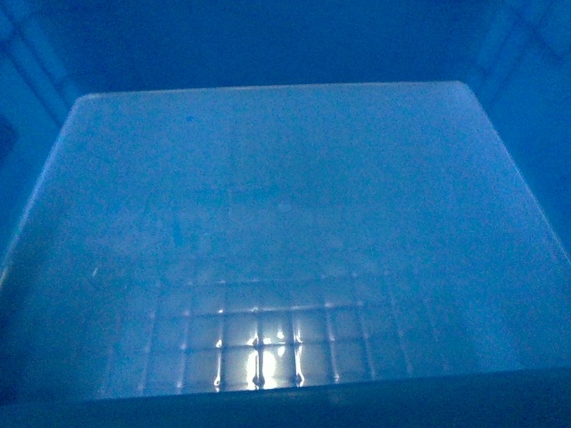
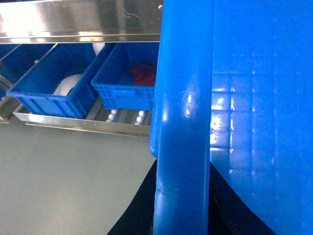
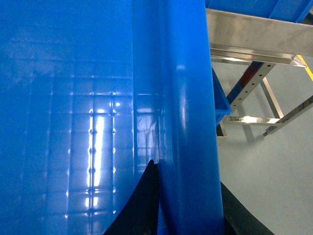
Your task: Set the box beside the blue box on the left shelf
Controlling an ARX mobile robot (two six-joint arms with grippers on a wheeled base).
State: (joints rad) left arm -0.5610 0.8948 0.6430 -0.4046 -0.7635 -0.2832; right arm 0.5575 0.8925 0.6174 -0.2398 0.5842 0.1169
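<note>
Left end effector (image 2: 182,215): dark fingers are seen on either side of the thick rim of the box (image 2: 183,98), one inside the wall and one outside, so it is judged to be pinching that rim. Right end effector (image 3: 188,215): the same arrangement is seen, with a dark finger against the inner wall and another outside the opposite rim, and it too is judged to be clamped on the box. The contact faces themselves are hidden by the rim in both wrist views.

Position of the box: it is held off the floor between the two arms and close under the head camera, whose view is filled by its interior. Past its left wall, a steel shelf (image 2: 83,122) is seen carrying two smaller blue trays (image 2: 54,95), well apart from the held box. A steel frame (image 3: 254,73) is seen past its right wall.

Progress: the pick-up is judged complete. The carry to the shelf, the alignment beside the blue box and the release are judged outstanding.

Condition of the box: bright blue plastic, deep smooth glossy walls and a thick rounded rim are noted. A faint square grid is seen on the floor, with light glare. No contents are visible.
</note>
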